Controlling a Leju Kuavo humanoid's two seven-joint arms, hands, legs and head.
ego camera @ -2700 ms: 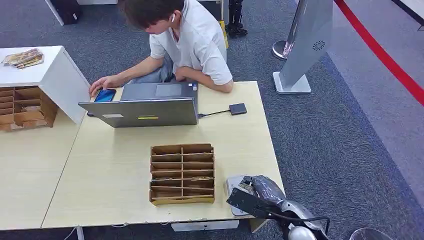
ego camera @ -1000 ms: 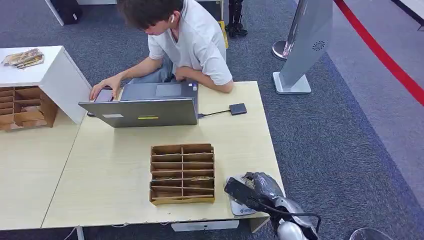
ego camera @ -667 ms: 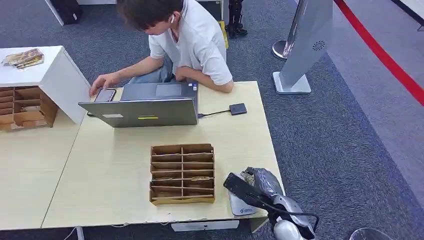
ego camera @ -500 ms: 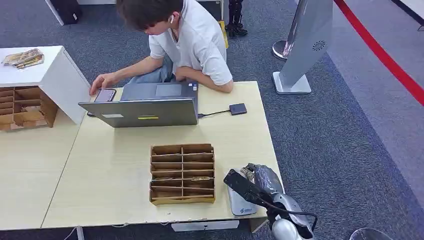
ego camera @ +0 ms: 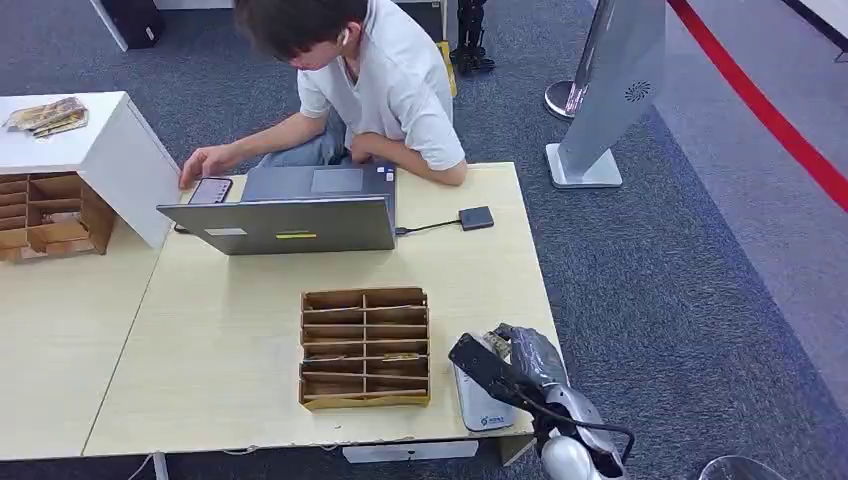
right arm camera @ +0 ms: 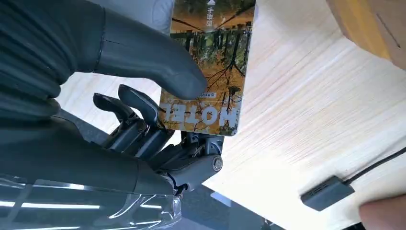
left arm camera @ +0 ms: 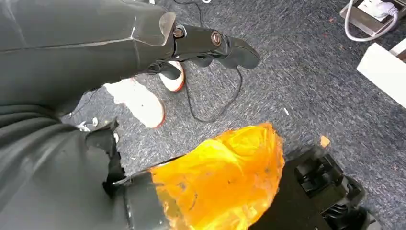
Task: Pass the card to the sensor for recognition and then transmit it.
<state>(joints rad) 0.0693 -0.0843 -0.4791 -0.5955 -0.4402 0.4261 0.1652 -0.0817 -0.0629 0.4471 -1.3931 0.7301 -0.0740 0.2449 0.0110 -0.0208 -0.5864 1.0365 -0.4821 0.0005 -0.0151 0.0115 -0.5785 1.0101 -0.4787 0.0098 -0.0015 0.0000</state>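
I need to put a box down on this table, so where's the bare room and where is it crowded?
Bare tabletop lies left of the wooden organizer, out to the table's left edge. A bare strip also runs between the organizer and the laptop. It is crowded at the near right corner, where the right hand holds the card over the white sensor.

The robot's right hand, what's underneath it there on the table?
A white sensor pad lies on the table under the right hand, which pinches a card. The hand covers the pad's far part.

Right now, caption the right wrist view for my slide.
Right hand pinches the hotel card above the wooden table.
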